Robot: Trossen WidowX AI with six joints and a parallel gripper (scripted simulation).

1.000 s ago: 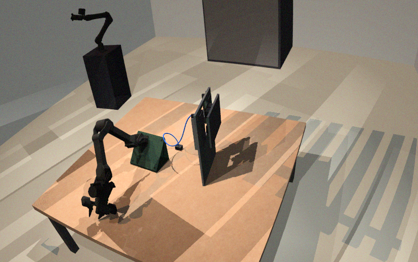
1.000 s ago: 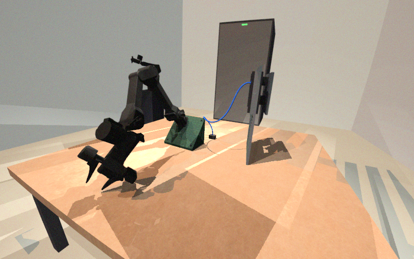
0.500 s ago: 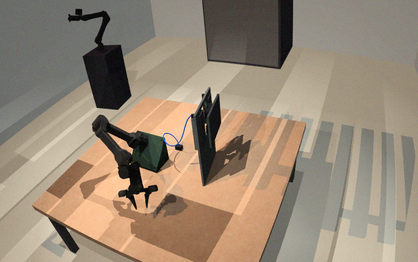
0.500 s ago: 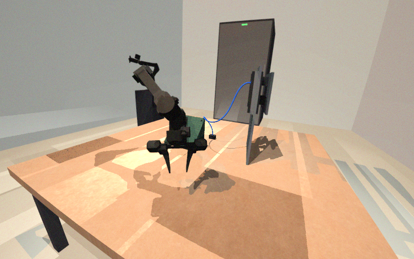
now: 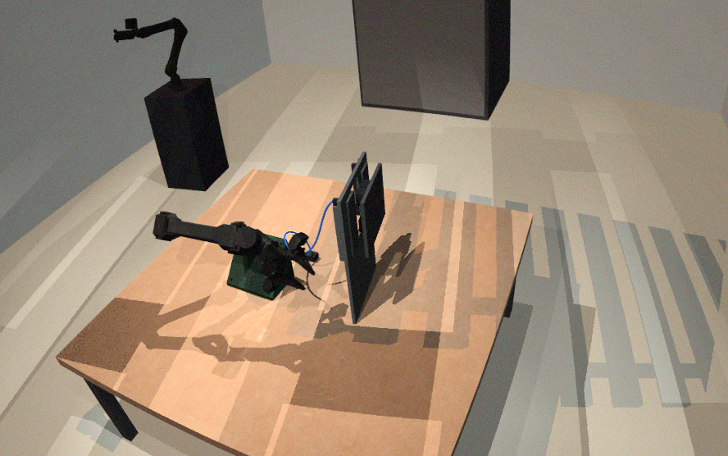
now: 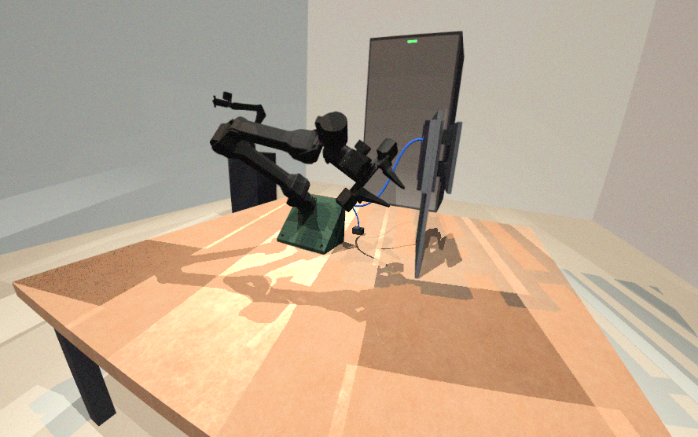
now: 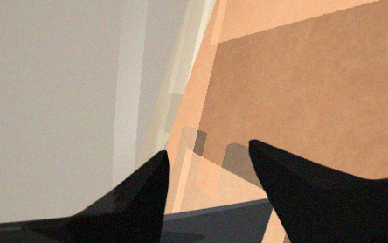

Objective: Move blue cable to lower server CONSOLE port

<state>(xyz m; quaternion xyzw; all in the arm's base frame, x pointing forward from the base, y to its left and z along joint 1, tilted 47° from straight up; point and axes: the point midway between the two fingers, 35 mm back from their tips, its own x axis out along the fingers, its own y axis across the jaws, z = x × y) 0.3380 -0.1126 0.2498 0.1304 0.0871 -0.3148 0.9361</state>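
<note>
Between arm and upright rack [image 5: 352, 289] [image 6: 421, 231], fingers [image 5: 303, 275] [image 6: 395, 196] part-open, gripping nothing; blue cable [image 5: 322, 222] [image 6: 400, 156] meets rack.

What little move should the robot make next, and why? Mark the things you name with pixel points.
Probably ease the open gripper [image 5: 304, 280] [image 6: 395, 196] [image 7: 208, 151] toward the upper end of the blue cable [image 5: 322, 221] [image 6: 401, 153]: its fingers stand apart with nothing between them, and that end still meets the upright rack panel [image 5: 352, 285] [image 6: 421, 241].
</note>
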